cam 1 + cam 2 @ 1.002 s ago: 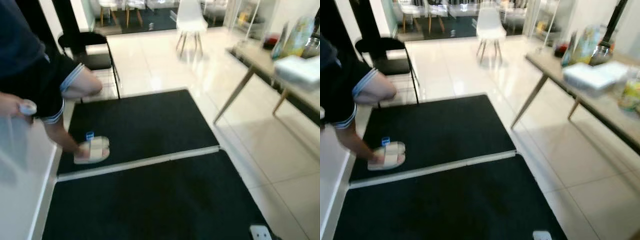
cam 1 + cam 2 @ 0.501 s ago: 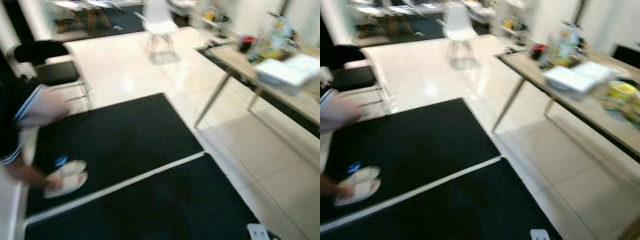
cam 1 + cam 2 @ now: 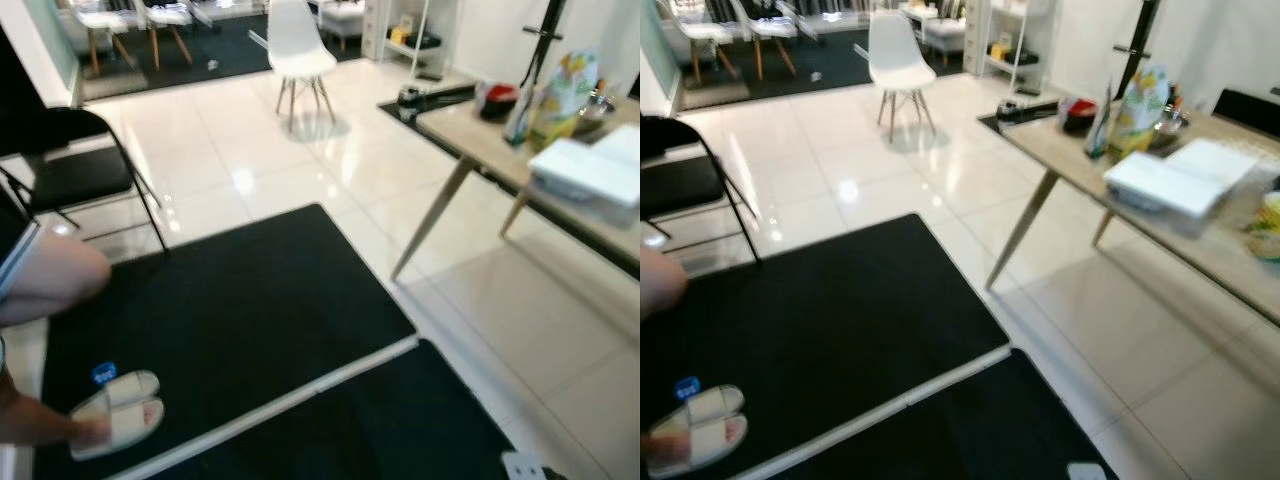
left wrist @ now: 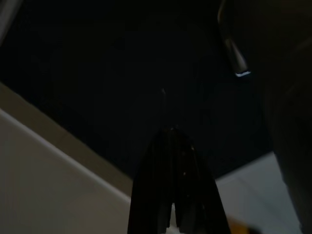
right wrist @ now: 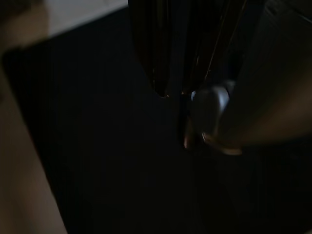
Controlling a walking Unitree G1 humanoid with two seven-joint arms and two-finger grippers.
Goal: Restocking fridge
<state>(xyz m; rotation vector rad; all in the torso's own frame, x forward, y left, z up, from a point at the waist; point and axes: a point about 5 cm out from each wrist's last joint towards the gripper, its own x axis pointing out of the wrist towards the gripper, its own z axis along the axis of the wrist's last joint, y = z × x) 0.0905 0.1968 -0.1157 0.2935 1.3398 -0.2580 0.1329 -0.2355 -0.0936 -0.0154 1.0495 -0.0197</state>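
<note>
Now more table [image 3: 520,150], less person [image 3: 40,290].

You're seeing groceries sitting on the wooden table [image 3: 1060,150]: yellow-green bag [image 3: 1137,108] standing upright, dark-red bowl [image 3: 1078,113] near it, white box [image 3: 1175,178] lying flat.

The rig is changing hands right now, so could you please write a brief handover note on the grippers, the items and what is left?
Left gripper is moving over the black mat, fingers together, holding nothing. Right gripper is also moving in shade; its state is unclear.
Groceries sit on the wooden table to the robot's right: a white box, a green-yellow bag, a red bowl.
A person's sandalled foot stands on the mat, to the left.
No restocking is visible yet; everything on the table is left to do.
</note>
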